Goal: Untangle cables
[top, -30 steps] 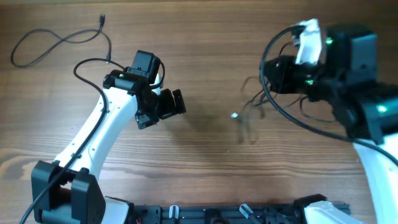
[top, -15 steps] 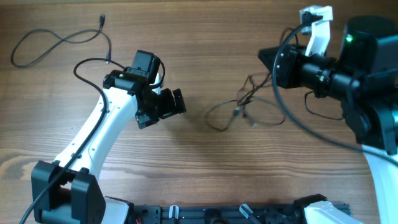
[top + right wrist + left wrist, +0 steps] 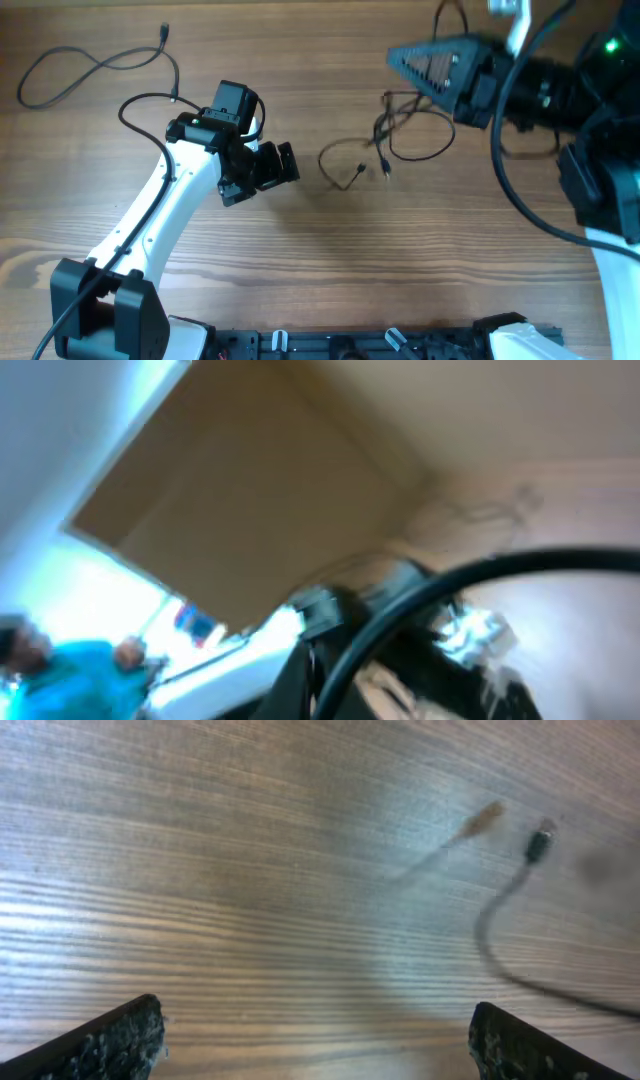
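**Thin black plug-ended cables [image 3: 382, 130] bunched at upper centre-right, overhead view.**
Right gripper [image 3: 398, 56] is closed beside them; any hold cannot be determined. Left gripper [image 3: 262, 178] stands fully open and empty, frame centre-left.

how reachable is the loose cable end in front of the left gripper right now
Probably yes: the left gripper stands open, the cable end lies close ahead with only bare table between.
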Controlling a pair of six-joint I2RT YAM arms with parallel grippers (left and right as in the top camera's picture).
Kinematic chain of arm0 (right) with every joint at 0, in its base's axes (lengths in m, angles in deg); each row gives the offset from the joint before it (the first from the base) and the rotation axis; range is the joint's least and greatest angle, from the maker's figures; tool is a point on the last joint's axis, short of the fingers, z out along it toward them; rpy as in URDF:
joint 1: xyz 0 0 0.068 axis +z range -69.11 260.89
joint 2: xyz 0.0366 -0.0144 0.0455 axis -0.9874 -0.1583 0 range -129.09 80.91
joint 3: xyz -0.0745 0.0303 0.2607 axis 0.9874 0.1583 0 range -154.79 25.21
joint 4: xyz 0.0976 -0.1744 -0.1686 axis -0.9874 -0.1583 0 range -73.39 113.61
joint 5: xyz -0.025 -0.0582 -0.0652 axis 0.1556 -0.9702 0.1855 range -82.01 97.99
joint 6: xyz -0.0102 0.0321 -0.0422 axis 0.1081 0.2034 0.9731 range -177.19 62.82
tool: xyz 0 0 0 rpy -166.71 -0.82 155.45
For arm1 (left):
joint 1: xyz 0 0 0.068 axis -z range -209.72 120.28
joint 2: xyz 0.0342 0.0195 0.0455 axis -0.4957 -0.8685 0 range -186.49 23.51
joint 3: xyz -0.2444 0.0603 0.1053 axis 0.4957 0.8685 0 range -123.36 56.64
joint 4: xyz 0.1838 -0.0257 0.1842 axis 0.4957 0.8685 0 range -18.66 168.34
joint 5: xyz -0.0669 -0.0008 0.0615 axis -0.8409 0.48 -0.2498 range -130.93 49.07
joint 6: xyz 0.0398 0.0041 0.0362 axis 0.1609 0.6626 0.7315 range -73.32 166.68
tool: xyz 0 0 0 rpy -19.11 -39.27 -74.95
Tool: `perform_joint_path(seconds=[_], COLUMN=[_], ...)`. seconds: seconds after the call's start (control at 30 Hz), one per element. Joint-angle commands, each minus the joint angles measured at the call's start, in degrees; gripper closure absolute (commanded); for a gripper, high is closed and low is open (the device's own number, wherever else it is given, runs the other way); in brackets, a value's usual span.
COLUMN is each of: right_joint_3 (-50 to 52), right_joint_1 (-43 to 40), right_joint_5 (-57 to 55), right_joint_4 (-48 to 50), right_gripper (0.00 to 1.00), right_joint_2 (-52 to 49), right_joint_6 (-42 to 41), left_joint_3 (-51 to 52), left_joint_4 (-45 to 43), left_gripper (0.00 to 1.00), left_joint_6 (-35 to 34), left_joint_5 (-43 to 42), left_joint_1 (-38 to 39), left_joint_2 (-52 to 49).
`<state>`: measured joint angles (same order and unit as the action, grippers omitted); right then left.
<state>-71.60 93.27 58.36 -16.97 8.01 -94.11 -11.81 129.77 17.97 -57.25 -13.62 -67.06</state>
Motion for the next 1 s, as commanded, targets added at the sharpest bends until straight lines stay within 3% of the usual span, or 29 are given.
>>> perform_joint_path(seconds=[0.0,0.03,0.07,0.13,0.23,0.3,0.37,0.43,0.6,0.73,0.87,0.97], right_joint_3=[0.55,0.55,0.55,0.55,0.2,0.11,0.11,0.11,0.15,0.17,0.17,0.17], right_joint_1=[2.32,2.84,2.89,2.86,2.78,2.78,2.78,2.78,2.78,2.78,2.78,2.78], right_joint_5=[-43.87,-52.19,-53.07,-46.21,-22.67,3.39,11.3,8.52,-6.34,-8.52,2.19,3.72], right_joint_4=[-15.17,-20.7,-23.52,-24.79,-19.65,-11.17,-5.57,-4.87,-14.84,-19.82,-19.32,-19.76], right_gripper=[0.96,0.96,0.96,0.96,0.96,0.96,0.96,0.96,0.96,0.96,0.96,0.96], right_joint_2=[-2.78,-4.07,-5.01,-5.77,-5.25,-4.48,-4.22,-4.24,-5.22,-5.73,-5.81,-5.86], right_joint_6=[2.67,1.44,1.6,5.42,15.72,22.32,21.29,18.14,17.22,17.53,23.91,25.94], left_joint_3=[0.31,0.31,0.31,0.31,0.31,0.31,0.31,0.31,0.31,0.31,0.31,0.31], left_joint_4=[-0.55,-0.61,-0.63,-0.72,-0.94,-1.07,-1.31,-2.34,-8.35,-13.14,-17.35,-16.92], left_gripper=[0.0,0.0,0.0,0.0,0.0,0.0,0.0,0.0,0.0,0.0,0.01,0.01], left_joint_6=[-0.55,-0.55,-0.63,-0.76,-1.86,-2.25,-2.16,-0.79,8.98,13.81,8.31,7.45], left_joint_5=[0.52,0.52,0.52,0.52,0.52,-1.53,-5.57,-11.52,-28.02,-36.85,-38.34,-39.39], left_joint_1=[-0.09,-0.09,-0.09,-0.09,-0.09,-0.09,-0.09,-0.09,-0.33,-0.37,-0.35,0.22], left_joint_2=[0.52,0.52,0.52,0.5,0.5,0.5,0.5,0.5,0.52,0.52,0.52,0.52])
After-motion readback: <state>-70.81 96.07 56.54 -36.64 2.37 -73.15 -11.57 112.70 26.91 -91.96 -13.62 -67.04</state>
